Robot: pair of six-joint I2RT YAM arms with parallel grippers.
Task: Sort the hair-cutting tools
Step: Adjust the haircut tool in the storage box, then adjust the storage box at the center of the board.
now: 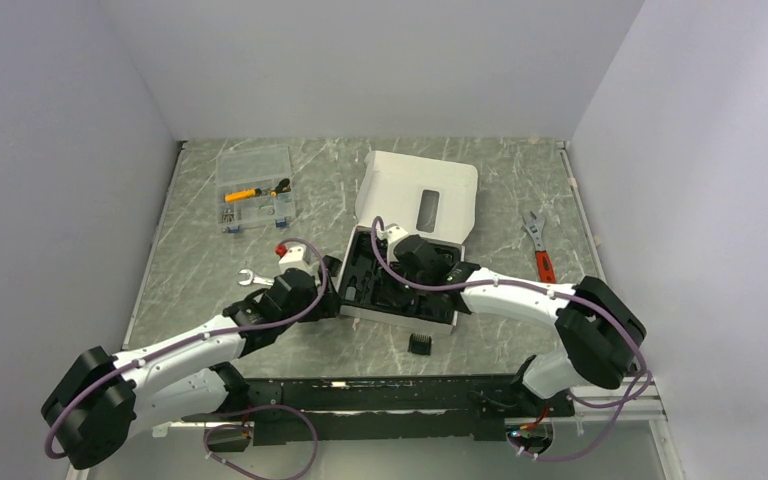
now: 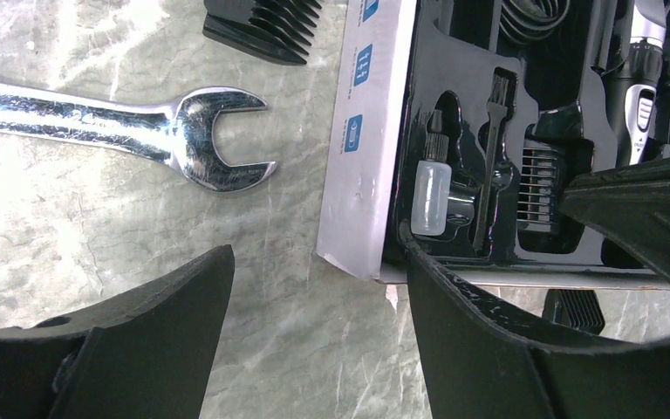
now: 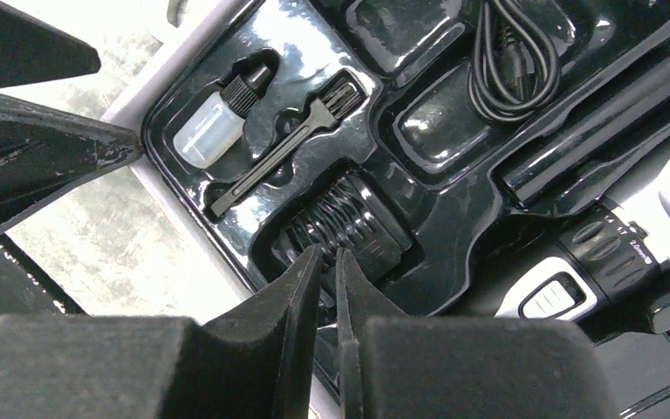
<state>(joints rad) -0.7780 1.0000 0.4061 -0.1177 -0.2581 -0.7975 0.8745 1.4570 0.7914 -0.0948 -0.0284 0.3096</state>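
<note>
The white box (image 1: 397,316) lies open, and its black tray (image 3: 454,188) holds the black-and-silver clipper (image 3: 615,253) (image 2: 641,96) and a comb attachment (image 3: 349,218) (image 2: 541,188) seated in a slot. My right gripper (image 3: 327,253) (image 1: 401,268) has its jaws almost together, a thin slit between them, tips at that comb's near end. I cannot tell whether they pinch it. My left gripper (image 2: 314,253) (image 1: 325,290) stands open at the box's left corner, over bare table. More combs lie on the table: one (image 1: 420,343) in front of the box, another (image 2: 266,22) beside it.
The tray also holds an oil bottle (image 3: 209,131), a small brush (image 3: 288,144) and a coiled cable (image 3: 515,61). A silver open-end wrench (image 2: 201,140) (image 1: 252,279) lies left of the box, a red-handled wrench (image 1: 540,250) to the right, and a clear organizer case (image 1: 253,188) at the back left.
</note>
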